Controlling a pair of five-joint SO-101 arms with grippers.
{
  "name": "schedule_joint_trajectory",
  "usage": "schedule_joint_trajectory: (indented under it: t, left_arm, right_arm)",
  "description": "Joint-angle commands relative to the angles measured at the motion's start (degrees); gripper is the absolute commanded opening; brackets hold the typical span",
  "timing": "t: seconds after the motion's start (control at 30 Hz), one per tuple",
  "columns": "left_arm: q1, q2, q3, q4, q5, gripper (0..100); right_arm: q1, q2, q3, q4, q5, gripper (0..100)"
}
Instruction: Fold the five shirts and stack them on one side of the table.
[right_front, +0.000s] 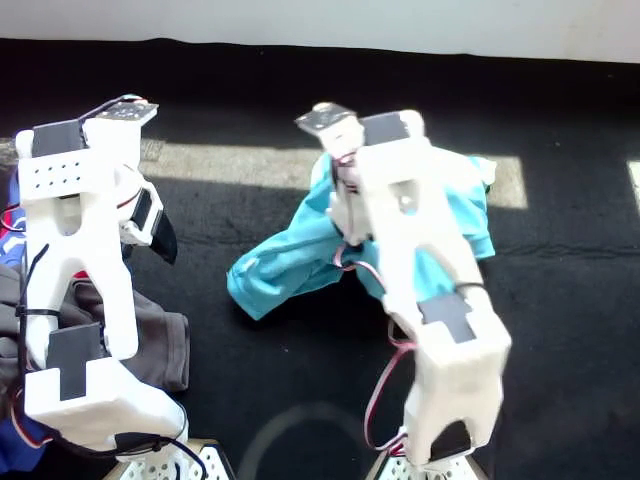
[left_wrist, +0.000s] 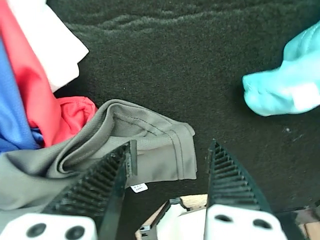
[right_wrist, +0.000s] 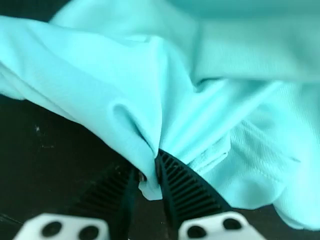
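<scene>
Your right end effector (right_wrist: 148, 167) gripped a fold of the crumpled teal shirt (right_wrist: 200, 100); your left end effector (left_wrist: 172, 147) hung partly open, empty. Nothing looked folded yet, the lower-left heap (right_front: 150, 340) untouched.

Five shirts: teal (right_front: 290, 265), grey (left_wrist: 150, 145), red (left_wrist: 40, 95), blue (left_wrist: 12, 115), white (left_wrist: 50, 40); two arms (right_front: 85, 260) (right_front: 425, 270).

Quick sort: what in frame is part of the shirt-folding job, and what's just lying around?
Job:
- turquoise shirt, pinched in the right gripper
- grey shirt, near the open left gripper
- red shirt, blue shirt and white shirt, heaped beside the grey one

Just there:
- black table cover
- sunlit strip across it
</scene>
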Motion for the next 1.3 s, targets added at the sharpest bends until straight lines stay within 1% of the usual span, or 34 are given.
schedule_joint_trajectory:
  t: [0.0, 0.1, 0.33, 0.4, 0.5, 0.57, 0.67, 0.73, 0.83, 0.93, 1.07, 1.13, 1.27]
  left_arm:
    - [3.65, -0.40, -1.98, 1.14, 3.25, 23]
    - [7.52, -0.31, -1.98, 2.81, 4.31, 23]
    - [15.60, -0.84, 0.22, 4.22, 4.22, 23]
    - [18.15, -0.84, 2.95, 4.22, 4.04, 23]
    - [23.08, -0.92, 7.87, 4.22, 4.04, 23]
    - [26.42, -0.92, 11.30, 4.04, 3.96, 23]
    - [29.41, -1.54, 16.04, 3.25, 3.78, 23]
    - [30.73, -3.82, 19.47, -0.18, 3.96, 23]
    - [32.22, -9.63, 25.98, -5.01, 4.22, 23]
    - [32.66, -14.81, 34.15, -10.99, 7.21, 23]
    - [35.03, -16.31, 43.30, -21.45, 10.37, 23]
    - [37.32, -15.60, 44.79, -24.44, 12.84, 23]
    - [41.63, -15.08, 44.88, -26.29, 18.46, 23]
  right_arm:
    - [1.01, -12.00, 13.49, 0.84, 2.11, 0.6]
    - [1.80, -19.38, 25.98, -2.42, 2.99, 0.6]
    - [8.22, -34.59, 53.05, -13.93, 6.15, 0.6]
    - [9.63, -37.32, 58.51, -16.31, 7.47, 0.7]
    - [9.89, -39.52, 63.60, -18.95, 7.82, 1.6]
    - [9.89, -40.66, 64.48, -19.91, 7.74, 7.3]
    - [10.07, -42.77, 63.43, -19.56, 7.74, 20.9]
    - [10.07, -45.49, 62.11, -19.38, 7.74, 25.9]
    - [10.07, -50.68, 59.21, -17.27, 7.74, 25.9]
    - [10.07, -55.69, 54.90, -12.44, 7.74, 25.9]
    - [10.07, -60.44, 51.56, -7.25, 7.74, 25.9]
    - [10.07, -61.32, 52.18, -6.81, 7.74, 25.9]
    - [10.07, -61.76, 56.57, -7.34, 7.74, 25.9]
